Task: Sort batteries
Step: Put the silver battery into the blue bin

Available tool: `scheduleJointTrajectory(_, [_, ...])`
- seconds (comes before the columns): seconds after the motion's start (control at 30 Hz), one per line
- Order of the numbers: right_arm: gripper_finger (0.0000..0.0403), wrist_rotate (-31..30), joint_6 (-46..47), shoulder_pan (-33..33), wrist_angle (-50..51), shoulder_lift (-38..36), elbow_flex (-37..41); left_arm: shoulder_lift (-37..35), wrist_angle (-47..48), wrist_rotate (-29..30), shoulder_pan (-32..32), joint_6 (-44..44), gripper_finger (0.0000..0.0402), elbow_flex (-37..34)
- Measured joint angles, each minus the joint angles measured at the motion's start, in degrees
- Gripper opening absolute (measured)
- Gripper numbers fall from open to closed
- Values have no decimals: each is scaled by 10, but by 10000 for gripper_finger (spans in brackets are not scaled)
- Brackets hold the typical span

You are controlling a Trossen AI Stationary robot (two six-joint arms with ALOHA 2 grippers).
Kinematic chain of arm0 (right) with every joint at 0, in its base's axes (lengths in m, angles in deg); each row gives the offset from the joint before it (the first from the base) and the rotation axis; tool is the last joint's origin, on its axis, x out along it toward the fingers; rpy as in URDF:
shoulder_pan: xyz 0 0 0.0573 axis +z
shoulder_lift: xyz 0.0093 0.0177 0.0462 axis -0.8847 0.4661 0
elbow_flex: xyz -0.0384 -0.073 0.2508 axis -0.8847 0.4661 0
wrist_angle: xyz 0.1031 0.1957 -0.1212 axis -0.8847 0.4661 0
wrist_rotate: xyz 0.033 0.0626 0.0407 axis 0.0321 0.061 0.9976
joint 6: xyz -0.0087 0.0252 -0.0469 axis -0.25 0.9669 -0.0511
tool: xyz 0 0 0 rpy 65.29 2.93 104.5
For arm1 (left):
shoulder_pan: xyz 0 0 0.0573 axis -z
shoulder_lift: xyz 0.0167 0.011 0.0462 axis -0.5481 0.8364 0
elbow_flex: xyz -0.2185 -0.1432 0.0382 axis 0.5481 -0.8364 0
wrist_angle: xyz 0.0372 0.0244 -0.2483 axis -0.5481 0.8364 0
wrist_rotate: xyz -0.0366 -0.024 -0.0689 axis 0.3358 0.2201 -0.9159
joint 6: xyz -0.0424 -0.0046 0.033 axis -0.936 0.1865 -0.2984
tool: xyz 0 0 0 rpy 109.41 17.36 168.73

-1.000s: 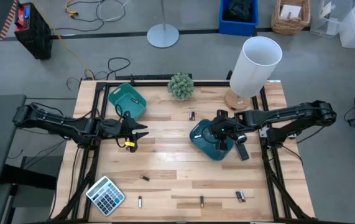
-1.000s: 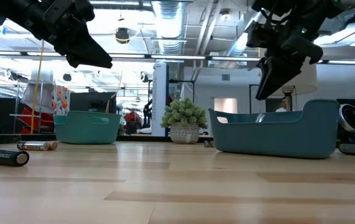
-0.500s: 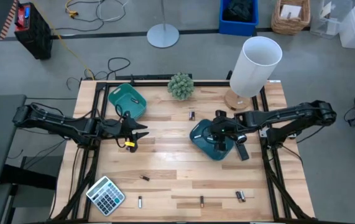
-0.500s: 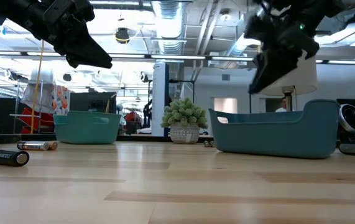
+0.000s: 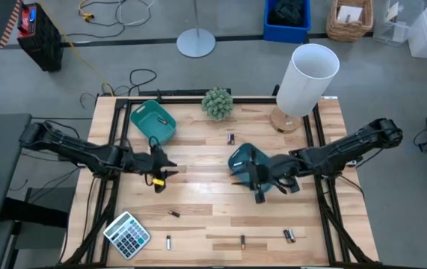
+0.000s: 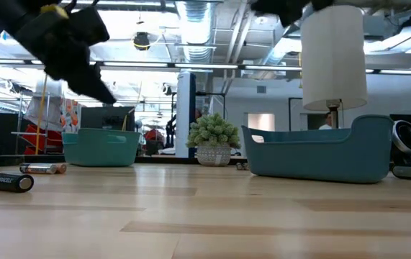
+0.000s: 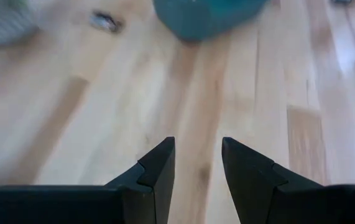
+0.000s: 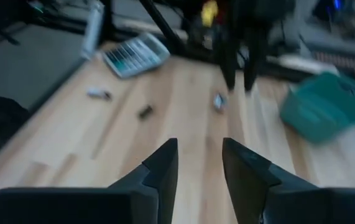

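Found the left gripper (image 5: pixel 161 166) hanging above the left-middle of the desk (image 5: pixel 206 194), just in front of the lighter teal tray (image 5: pixel 153 121). Saw its two fingers (image 7: pixel 158 168) standing apart in the left wrist view, with only bare wood in the gap and nothing held.

Found the right gripper (image 5: pixel 257 191) at the near edge of the darker teal tray (image 5: pixel 241 161), right of the desk's middle. Saw its fingers (image 8: pixel 165 165) parted as well, gripping nothing, and pointing across the desk toward the other arm.

Counted six batteries loose on the wood from above:
- one small cell (image 5: pixel 230 138) toward the back, between the two trays and in front of the potted plant (image 5: pixel 217 102);
- one dark cell (image 5: pixel 174 214) in front of the left gripper;
- four along the near edge: a pale cell (image 5: pixel 168 242) beside the grey calculator (image 5: pixel 127 234), a second cell (image 5: pixel 243 240) near the middle, and a pair of cells to the right.

Could make out a dark battery inside the lighter teal tray.

From desk height, noted a black and copper battery (image 6: pixel 7 181) lying on its side, with a slimmer one (image 6: pixel 43 168) behind it.

Noted a white lamp (image 5: pixel 306 78) at the back right corner.
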State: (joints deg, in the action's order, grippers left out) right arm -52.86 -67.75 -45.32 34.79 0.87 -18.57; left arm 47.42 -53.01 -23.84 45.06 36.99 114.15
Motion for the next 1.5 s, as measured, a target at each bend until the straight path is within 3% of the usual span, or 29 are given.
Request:
scheduleJointTrajectory(0.4, [126,0,-141,57,-169,2,0,73,-25,-6,91,-14,127,0])
scheduleJointTrajectory(0.8, [131,0,-144,43,-165,2,0,73,-27,-74,181,10,132,0])
scheduleJointTrajectory(1.13, [155,0,-128,27,-142,2,0,84,-29,-53,309,-71,195,16])
scheduleJointTrajectory(1.27, [155,0,-117,17,-139,2,0,133,-27,-31,342,-59,207,55])
scheduleJointTrajectory(1.5, [154,0,-99,9,-135,2,0,287,43,-29,362,14,208,173])
